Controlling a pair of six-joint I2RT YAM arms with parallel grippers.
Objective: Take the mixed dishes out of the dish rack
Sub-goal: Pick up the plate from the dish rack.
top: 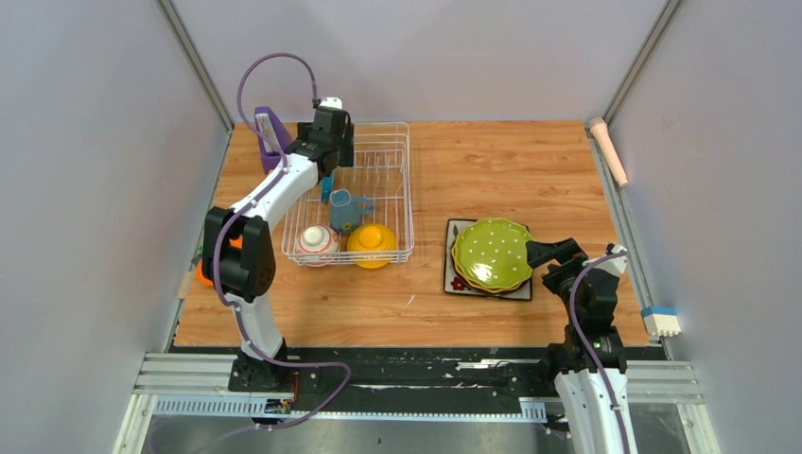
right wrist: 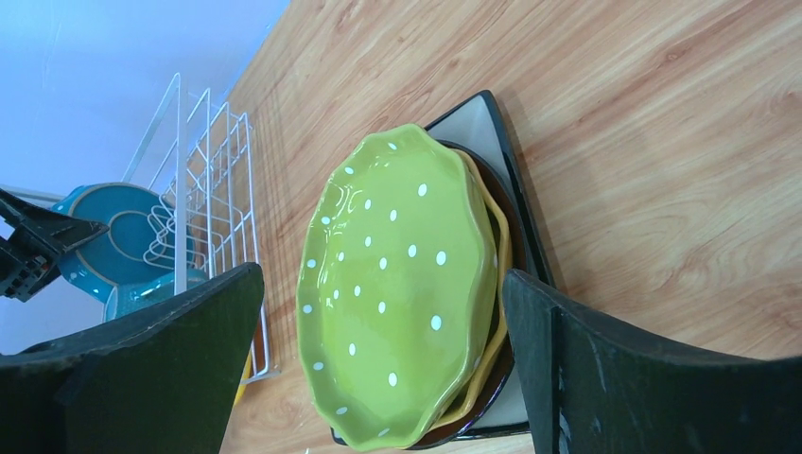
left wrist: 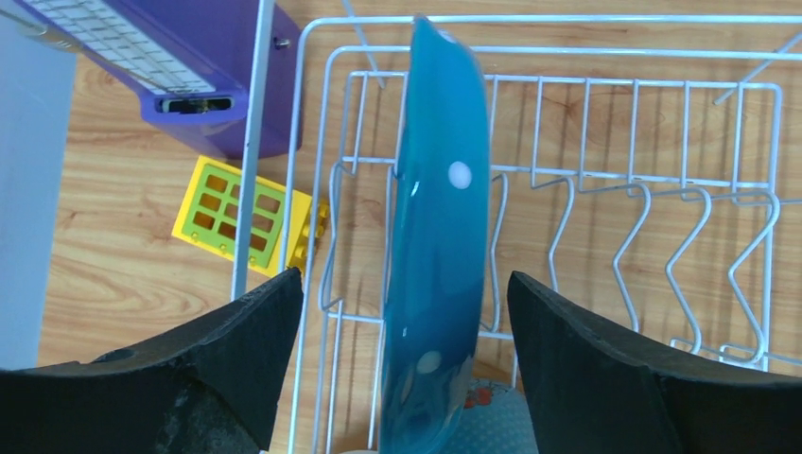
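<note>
The white wire dish rack (top: 395, 180) holds a blue-dotted plate (left wrist: 440, 246) upright in its prongs, a blue-grey mug (top: 345, 210), a red-and-white patterned bowl (top: 316, 243) and a yellow bowl (top: 372, 244). My left gripper (left wrist: 405, 284) is open above the rack, one finger on each side of the blue plate's rim, not touching it. On the table, the green-dotted plate (top: 492, 253) tops a stack over the yellow plate (right wrist: 498, 246), a dark round plate and a dark-rimmed square plate (right wrist: 473, 118). My right gripper (right wrist: 383, 279) is open and empty at the stack's right edge.
A purple slanted holder (left wrist: 189, 66) and a small yellow grid block (left wrist: 241, 213) sit just left of the rack. An orange object lies by the left arm. A pink object (top: 608, 149) and a blue-and-white block (top: 662, 322) lie along the right wall.
</note>
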